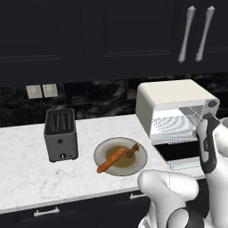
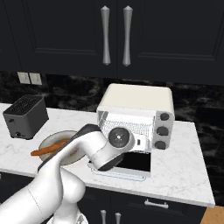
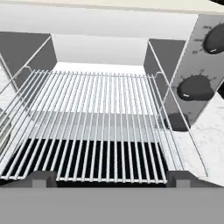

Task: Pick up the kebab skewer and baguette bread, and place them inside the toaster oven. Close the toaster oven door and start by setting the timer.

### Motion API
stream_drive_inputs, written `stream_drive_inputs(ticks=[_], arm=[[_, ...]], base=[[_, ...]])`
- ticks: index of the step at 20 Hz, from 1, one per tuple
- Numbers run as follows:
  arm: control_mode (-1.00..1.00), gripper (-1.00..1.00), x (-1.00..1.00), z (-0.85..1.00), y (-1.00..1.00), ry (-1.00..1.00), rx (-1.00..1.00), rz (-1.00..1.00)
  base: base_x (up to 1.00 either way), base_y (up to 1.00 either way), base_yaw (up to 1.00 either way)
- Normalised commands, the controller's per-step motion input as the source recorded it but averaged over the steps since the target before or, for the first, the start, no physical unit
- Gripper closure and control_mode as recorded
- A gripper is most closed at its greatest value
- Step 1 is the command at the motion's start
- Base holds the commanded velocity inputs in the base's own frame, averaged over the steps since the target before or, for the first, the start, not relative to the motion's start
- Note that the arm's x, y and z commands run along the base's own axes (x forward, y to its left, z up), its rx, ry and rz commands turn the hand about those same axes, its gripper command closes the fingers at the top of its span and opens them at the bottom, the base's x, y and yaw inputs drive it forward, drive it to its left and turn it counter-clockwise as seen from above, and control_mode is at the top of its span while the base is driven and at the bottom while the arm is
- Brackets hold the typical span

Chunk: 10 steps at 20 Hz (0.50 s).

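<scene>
The toaster oven (image 1: 173,93) stands on the counter with its door (image 1: 182,153) folded down flat in front. My gripper (image 3: 111,179) hangs at the oven's mouth, open, with nothing between its widely spread fingertips (image 3: 41,178). In the hand view a wire rack (image 3: 100,122) stretches ahead and dark knobs (image 3: 194,87) sit to the right. Left of the oven, a round plate (image 1: 133,167) carries the orange-brown baguette bread (image 1: 111,160) and the short kebab skewer (image 1: 132,151) beside it. From the right base view the baguette (image 2: 46,150) pokes out behind my arm.
A grey two-slot toaster (image 1: 61,133) stands on the white marble counter (image 1: 22,156) left of the plate. Dark upper cabinets with silver handles (image 1: 187,33) hang above. Right of the oven (image 2: 135,98) lies bare counter (image 2: 188,162) up to its end.
</scene>
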Motion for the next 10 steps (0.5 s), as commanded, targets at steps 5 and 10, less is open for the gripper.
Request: stream_drive_inputs(ticks=[5, 10], arm=[[-1.0, -1.0, -0.39, 0.52, 0.99, 0.15, -0.13, 0.0], [-1.0, -1.0, -0.27, 0.42, 1.0, 0.19, -0.03, -0.02]], base=[[0.0, 0.0, 0.0], [0.0, 0.0, 0.0]])
